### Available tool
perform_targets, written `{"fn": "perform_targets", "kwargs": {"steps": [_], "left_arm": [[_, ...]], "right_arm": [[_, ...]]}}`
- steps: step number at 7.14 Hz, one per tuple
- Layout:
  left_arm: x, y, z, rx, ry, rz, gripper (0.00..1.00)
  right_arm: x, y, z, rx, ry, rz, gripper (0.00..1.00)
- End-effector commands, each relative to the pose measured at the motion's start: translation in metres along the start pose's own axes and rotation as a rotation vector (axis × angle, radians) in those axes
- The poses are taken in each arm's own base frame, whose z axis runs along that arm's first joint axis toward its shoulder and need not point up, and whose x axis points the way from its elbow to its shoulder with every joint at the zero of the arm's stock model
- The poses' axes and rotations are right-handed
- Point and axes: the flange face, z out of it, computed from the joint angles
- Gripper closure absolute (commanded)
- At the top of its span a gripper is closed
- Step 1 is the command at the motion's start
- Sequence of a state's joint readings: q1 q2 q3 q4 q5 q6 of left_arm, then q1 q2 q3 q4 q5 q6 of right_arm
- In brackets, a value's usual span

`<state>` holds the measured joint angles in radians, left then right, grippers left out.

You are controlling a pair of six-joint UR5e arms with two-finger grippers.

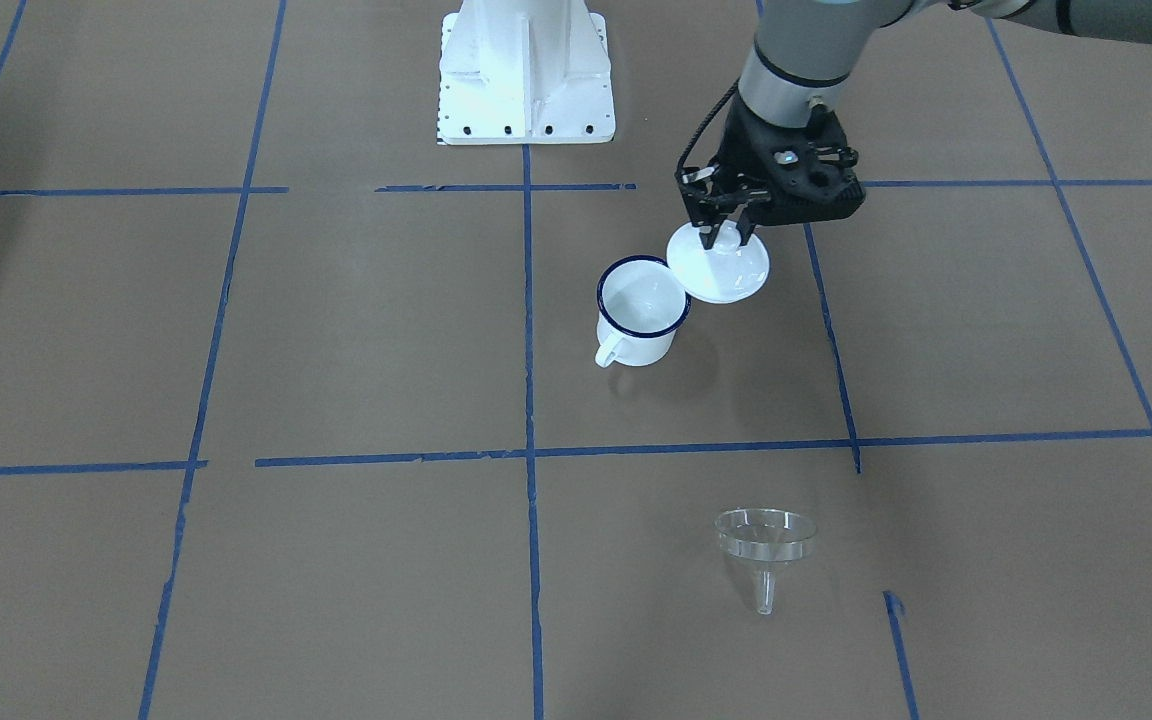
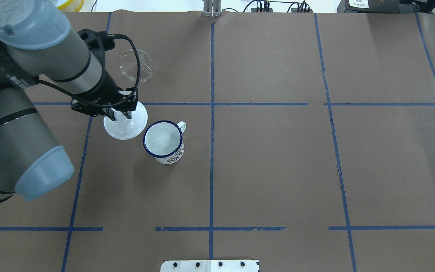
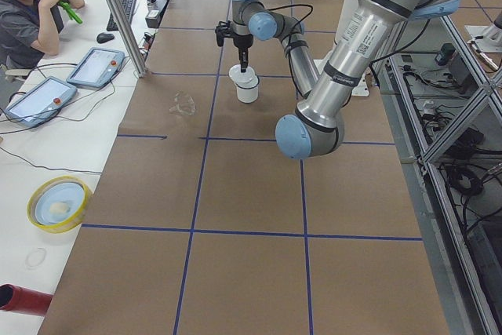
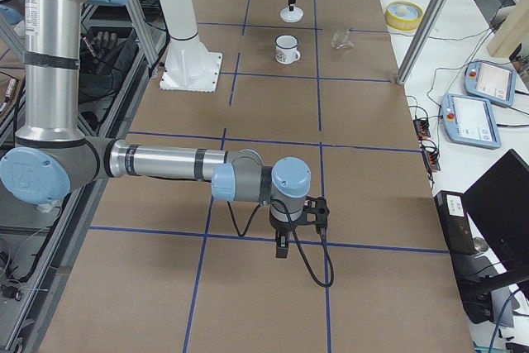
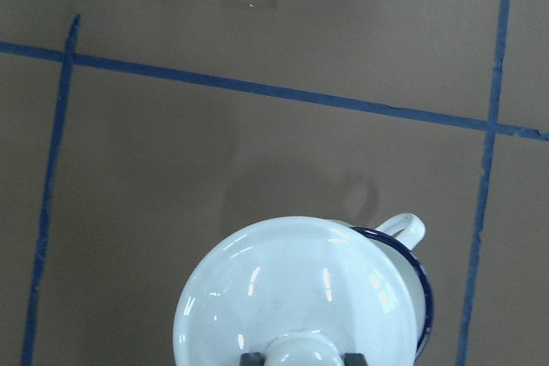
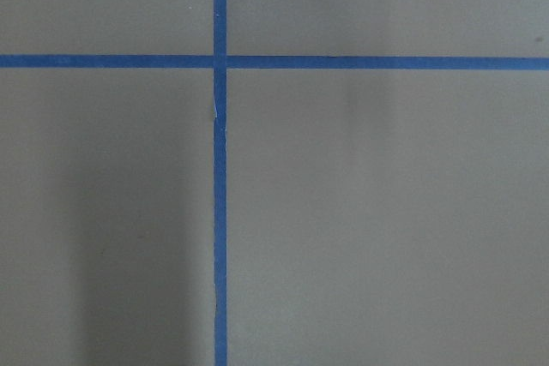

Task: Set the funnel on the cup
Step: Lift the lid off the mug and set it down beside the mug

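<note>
The cup point(image 1: 641, 310) is a white enamel mug with a dark blue rim, standing upright and uncovered near the table's middle point(image 2: 163, 139). My left gripper point(image 1: 726, 232) is shut on the knob of a round white lid point(image 1: 721, 265) and holds it tilted just beside the cup point(image 2: 125, 124). In the left wrist view the lid point(image 5: 300, 289) hides most of the cup point(image 5: 420, 280). The clear funnel point(image 1: 764, 540) lies on the table beyond the lid point(image 2: 136, 66), apart from both. My right gripper point(image 4: 282, 245) is far off; I cannot tell whether it is open or shut.
The robot's white base plate point(image 1: 526, 70) stands at the near table edge. Blue tape lines point(image 2: 212, 113) cross the brown paper. A yellow-rimmed dish point(image 3: 59, 203), tablets point(image 3: 94, 67) and an operator point(image 3: 27, 5) are at the side bench.
</note>
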<state>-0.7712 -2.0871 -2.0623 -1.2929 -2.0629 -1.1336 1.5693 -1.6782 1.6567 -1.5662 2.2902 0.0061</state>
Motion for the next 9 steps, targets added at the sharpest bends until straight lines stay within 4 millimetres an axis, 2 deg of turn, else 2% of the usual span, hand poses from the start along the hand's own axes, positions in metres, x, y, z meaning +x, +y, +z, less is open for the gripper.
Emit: {"fn": "perform_targets", "kwargs": {"steps": [1, 2, 4, 5, 8, 9], "left_arm": [[-0.062, 0.015, 0.025, 0.003, 0.003, 0.014, 1.0], [-0.083, 0.02, 0.048, 0.043, 0.023, -0.003, 1.0], [-0.098, 0.012, 0.108, 0.036, 0.046, -0.031, 1.0], [-0.1, 0.01, 0.114, 0.036, 0.034, -0.031, 1.0], [-0.109, -0.004, 0.151, 0.031, 0.007, -0.036, 1.0], [-0.109, -0.003, 0.154, 0.028, 0.009, -0.033, 1.0]], "right_arm": [[0.0, 0.0, 0.001, -0.001, 0.0, 0.001, 0.0], [0.0, 0.0, 0.001, -0.001, 0.0, 0.001, 0.0], [0.0, 0.0, 0.0, 0.0, 0.0, 0.0, 0.0], [0.0, 0.0, 0.0, 0.0, 0.0, 0.0, 0.0], [0.0, 0.0, 0.0, 0.0, 0.0, 0.0, 0.0], [0.0, 0.0, 0.0, 0.0, 0.0, 0.0, 0.0]]}}
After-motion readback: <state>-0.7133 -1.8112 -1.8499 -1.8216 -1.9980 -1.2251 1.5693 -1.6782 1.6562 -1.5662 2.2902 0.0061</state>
